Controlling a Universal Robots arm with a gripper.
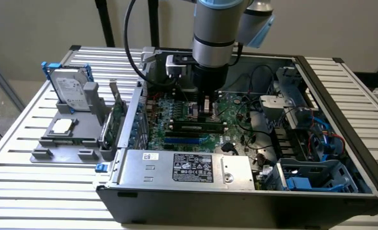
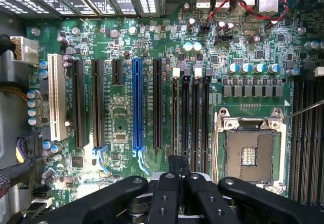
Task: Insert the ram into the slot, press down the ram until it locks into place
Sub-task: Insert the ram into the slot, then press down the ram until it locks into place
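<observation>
The ram (image 1: 198,127) stands on edge in one of the parallel black slots (image 2: 185,117) on the motherboard, its dark labelled face towards the exterior view. My gripper (image 1: 206,109) hangs straight down over the board, just behind and above the stick. In the wrist view the black fingers (image 2: 167,193) meet with nothing visible between them, and the gripper (image 2: 178,165) covers the near end of the slots. I cannot tell whether the tips touch the stick's top edge. In the wrist view the stick does not stand out from the slots.
A bright-blue socket (image 1: 183,140) (image 2: 136,105) runs parallel to the slots, and the open CPU socket (image 2: 250,153) lies on their other side. The silver power supply (image 1: 183,167) fills the left and middle of the case front. A hard drive (image 1: 74,91) and expansion card (image 1: 115,120) stand at the exterior view's left.
</observation>
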